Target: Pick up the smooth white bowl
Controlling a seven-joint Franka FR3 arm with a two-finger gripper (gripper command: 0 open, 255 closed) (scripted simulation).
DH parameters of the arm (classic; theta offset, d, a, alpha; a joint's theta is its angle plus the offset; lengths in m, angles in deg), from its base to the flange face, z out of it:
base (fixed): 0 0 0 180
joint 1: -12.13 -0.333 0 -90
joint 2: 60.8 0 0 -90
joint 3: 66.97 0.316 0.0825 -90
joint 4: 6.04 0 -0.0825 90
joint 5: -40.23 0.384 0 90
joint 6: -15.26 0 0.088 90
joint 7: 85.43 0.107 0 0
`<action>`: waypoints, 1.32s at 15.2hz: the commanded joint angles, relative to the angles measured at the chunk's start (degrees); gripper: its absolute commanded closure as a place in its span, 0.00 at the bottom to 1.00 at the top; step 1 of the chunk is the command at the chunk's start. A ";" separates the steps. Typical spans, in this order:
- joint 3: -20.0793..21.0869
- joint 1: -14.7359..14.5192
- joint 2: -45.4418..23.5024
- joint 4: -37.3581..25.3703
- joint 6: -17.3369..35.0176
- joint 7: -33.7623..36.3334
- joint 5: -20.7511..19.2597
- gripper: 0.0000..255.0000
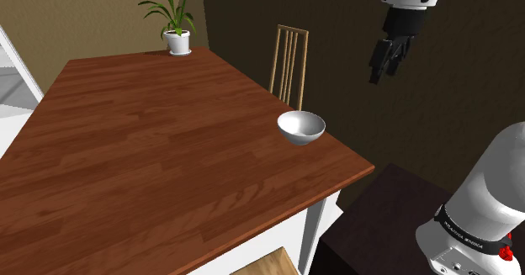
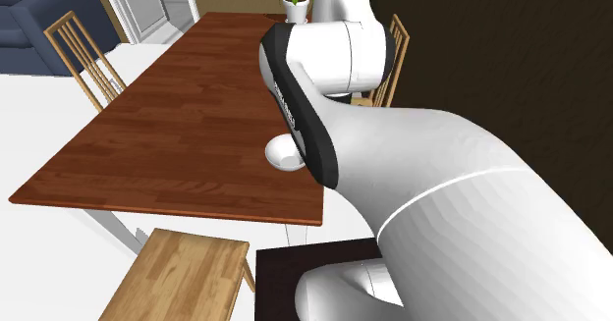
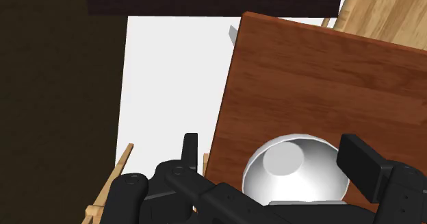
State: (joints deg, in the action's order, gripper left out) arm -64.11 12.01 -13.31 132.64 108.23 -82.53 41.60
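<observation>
You are holding the black two-finger gripper (image 1: 384, 61) spread apart above the smooth white round bowl (image 1: 301, 127), probably to straddle its rim.

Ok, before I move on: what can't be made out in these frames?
Second exterior view: the arm covers the bowl's right edge, leaving most of it in view.
Wrist view: the gripper, fingers apart, hides part of the bowl's rim with its body.
Shoulder view: the table hides the chair below its backrest.
Second exterior view: the top edge cuts off the potted plant.
</observation>
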 commanded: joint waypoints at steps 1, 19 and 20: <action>0.00 0.00 0.00 0.00 0.00 0.00 0.00 0.00; 0.15 -0.44 -29.13 0.02 33.62 -1.47 2.24 0.00; 0.16 -0.45 -29.45 0.53 34.45 -1.50 2.26 0.00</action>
State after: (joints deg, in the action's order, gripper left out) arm -63.93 11.55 -42.04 132.86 141.57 -83.93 43.84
